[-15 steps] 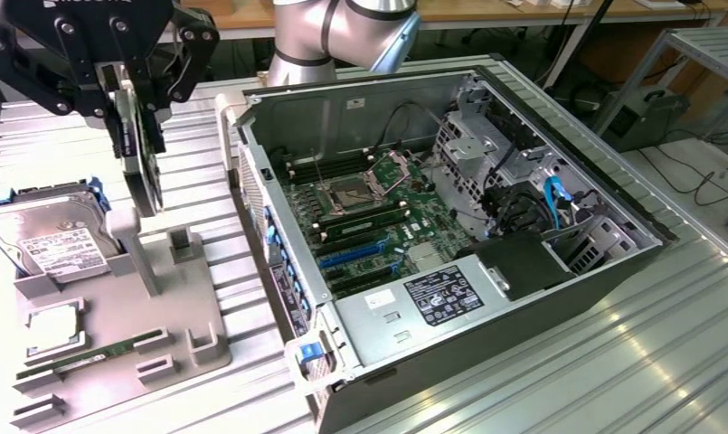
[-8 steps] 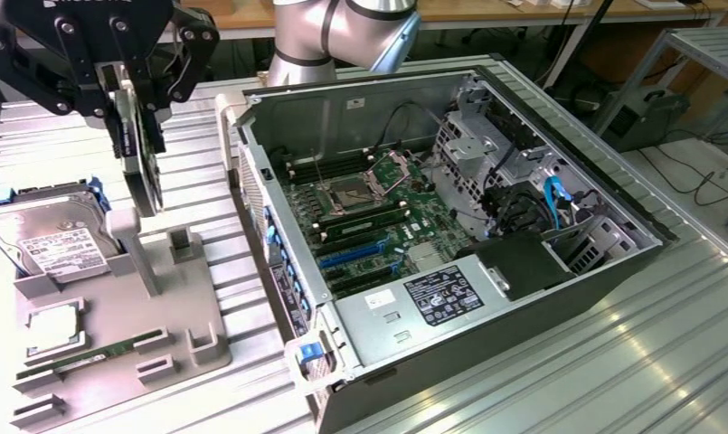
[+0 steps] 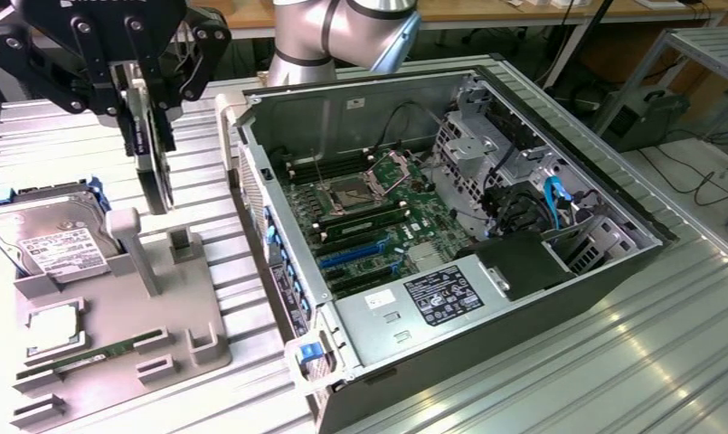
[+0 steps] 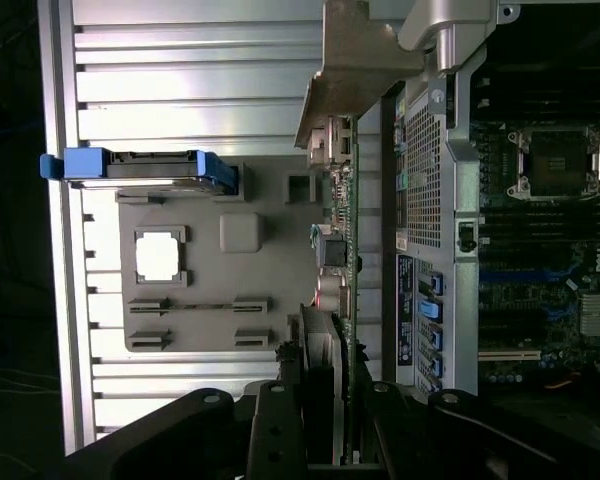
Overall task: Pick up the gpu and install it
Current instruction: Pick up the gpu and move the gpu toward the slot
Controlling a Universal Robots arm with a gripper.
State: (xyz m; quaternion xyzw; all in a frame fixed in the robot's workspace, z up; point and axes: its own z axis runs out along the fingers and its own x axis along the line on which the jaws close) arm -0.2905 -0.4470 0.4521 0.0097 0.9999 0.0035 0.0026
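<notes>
The gpu [image 3: 150,158] hangs edge-on in the air above the grey holder tray [image 3: 158,316], at the exterior view's left. My gripper [image 3: 144,95] is shut on its upper part, with black fingers on both faces. In the wrist view the gpu [image 4: 342,250] runs away from the gripper [image 4: 325,390], showing its green board edge, connectors and the pale metal bracket [image 4: 355,60] at the far end. The card is beside the open computer case [image 3: 376,117], outside its wall. Blue expansion slots [image 3: 349,259] lie on the motherboard inside.
On the tray lie a silver hard drive [image 3: 41,237] in a blue frame, a CPU [image 3: 52,324] and a narrow RAM stick [image 3: 99,353]. Upright tray posts [image 3: 128,244] stand under the card. The case holds a power supply [image 3: 442,294] and cables [image 3: 554,203].
</notes>
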